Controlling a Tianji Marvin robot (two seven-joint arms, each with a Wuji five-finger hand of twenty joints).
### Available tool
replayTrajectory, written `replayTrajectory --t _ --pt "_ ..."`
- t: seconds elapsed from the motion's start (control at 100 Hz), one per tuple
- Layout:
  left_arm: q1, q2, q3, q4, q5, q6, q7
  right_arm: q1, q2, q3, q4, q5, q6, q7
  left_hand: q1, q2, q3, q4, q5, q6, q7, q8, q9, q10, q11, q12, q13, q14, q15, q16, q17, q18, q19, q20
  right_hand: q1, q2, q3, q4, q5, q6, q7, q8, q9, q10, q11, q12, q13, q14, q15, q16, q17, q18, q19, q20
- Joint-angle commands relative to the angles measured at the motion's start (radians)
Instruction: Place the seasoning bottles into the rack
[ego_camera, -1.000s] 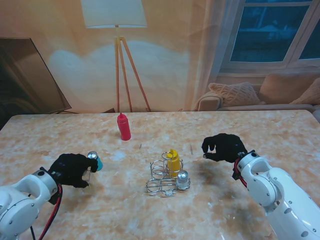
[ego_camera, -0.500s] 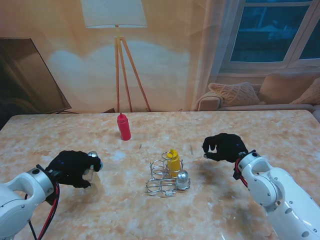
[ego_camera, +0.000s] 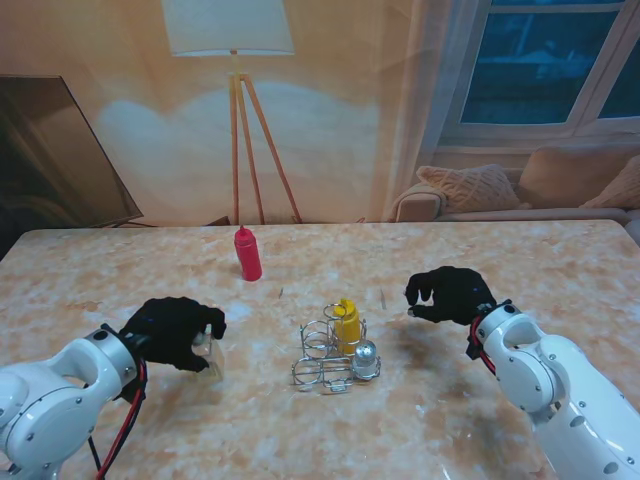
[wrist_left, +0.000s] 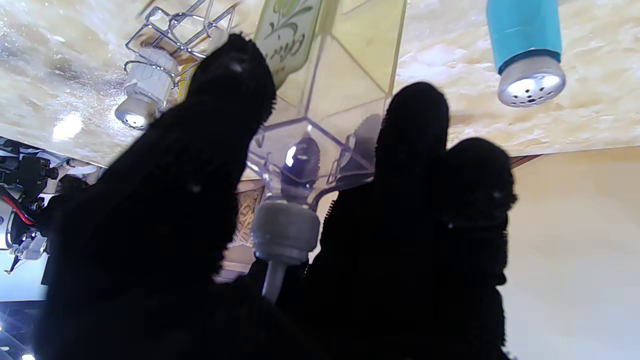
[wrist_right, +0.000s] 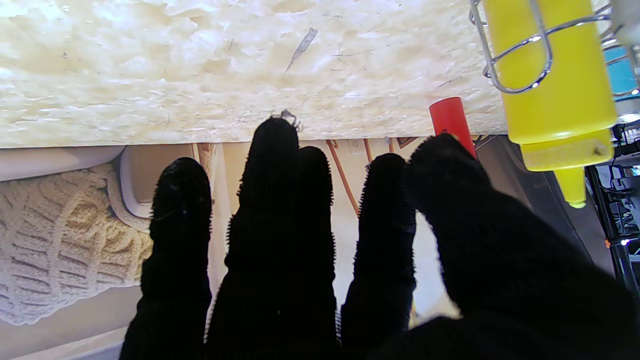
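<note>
Clear oil bottle gripped in the left robot hand, wire rack to its right.

The left robot hand is closed around a clear faceted oil bottle, spout towards the palm, long axis roughly upright. The rack lies near, to this hand's right across bare bench, already carrying a yellow bottle and a silver-capped shaker. The right robot hand is seen loosely curled, holding nothing, beyond the rack. A red bottle stands farther off.
</note>
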Motion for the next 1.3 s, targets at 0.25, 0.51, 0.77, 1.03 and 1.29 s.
replayTrajectory --t 0.25,0.51,0.77,1.03,1.29 --pt "-0.079 0.006 0.089 -0.022 -0.063 0.074 -0.083 -0.006 -0.004 -0.005 0.0 0.004 0.006 0.015 0.152 0.074 0.133 0.031 0.111 0.034 0.14 0.063 0.081 -0.004 0.176 0.016 0.027 -0.08 0.049 -0.02 0.05 -0.088 0.064 -0.016 0.019 -0.021 0.019 -0.006 0.006 -0.026 0.015 -0.004 0.019 -0.018 0.002 0.033 0.001 -0.014 0.007 0.007 0.001 0.003 0.002 -0.013" --pt "-0.174 0.012 0.196 0.001 -0.097 0.159 -0.121 -0.009 -0.005 -0.002 0.0 0.005 0.006 0.01 0.15 0.074 0.132 0.032 0.111 0.034 0.139 0.065 0.08 -0.004 0.182 0.013 0.027 -0.08 0.053 -0.024 0.05 -0.088 0.065 -0.019 0.019 -0.022 0.02 -0.007 0.006 -0.026 0.015 -0.004 0.02 -0.016 0.002 0.033 0.001 -0.013 0.006 0.007 0.001 0.003 0.001 -0.013" --pt "-0.238 0.018 0.275 0.006 -0.143 0.204 -0.156 -0.005 -0.005 -0.006 0.001 0.003 0.006 0.012 0.148 0.075 0.132 0.031 0.109 0.033 0.139 0.066 0.077 -0.004 0.187 0.01 0.027 -0.081 0.054 -0.03 0.05 -0.09 0.066 -0.021 0.018 -0.022 0.02 -0.007 0.005 -0.025 0.015 -0.004 0.019 -0.017 0.002 0.033 0.001 -0.015 0.006 0.007 0.002 0.003 0.001 -0.013" --pt "-0.317 0.025 0.372 0.02 -0.179 0.272 -0.192 0.002 -0.005 -0.008 0.008 0.008 0.005 0.015 0.139 0.08 0.128 0.034 0.101 0.028 0.142 0.071 0.067 -0.008 0.205 0.01 0.031 -0.092 0.059 -0.038 0.059 -0.108 0.076 -0.024 0.019 -0.022 0.021 -0.007 0.005 -0.026 0.014 -0.004 0.019 -0.016 0.001 0.033 0.001 -0.014 0.006 0.008 0.001 0.002 0.001 -0.013" --pt "-0.399 0.023 0.483 0.051 -0.198 0.374 -0.186 0.002 -0.005 -0.011 0.008 0.008 0.015 0.014 0.135 0.082 0.13 0.037 0.09 0.03 0.154 0.078 0.054 -0.007 0.226 0.0 0.03 -0.095 0.056 -0.054 0.06 -0.107 0.076 -0.033 0.019 -0.023 0.021 -0.007 0.005 -0.024 0.014 -0.004 0.019 -0.017 0.001 0.033 0.0 -0.013 0.005 0.007 0.001 0.003 0.001 -0.013"
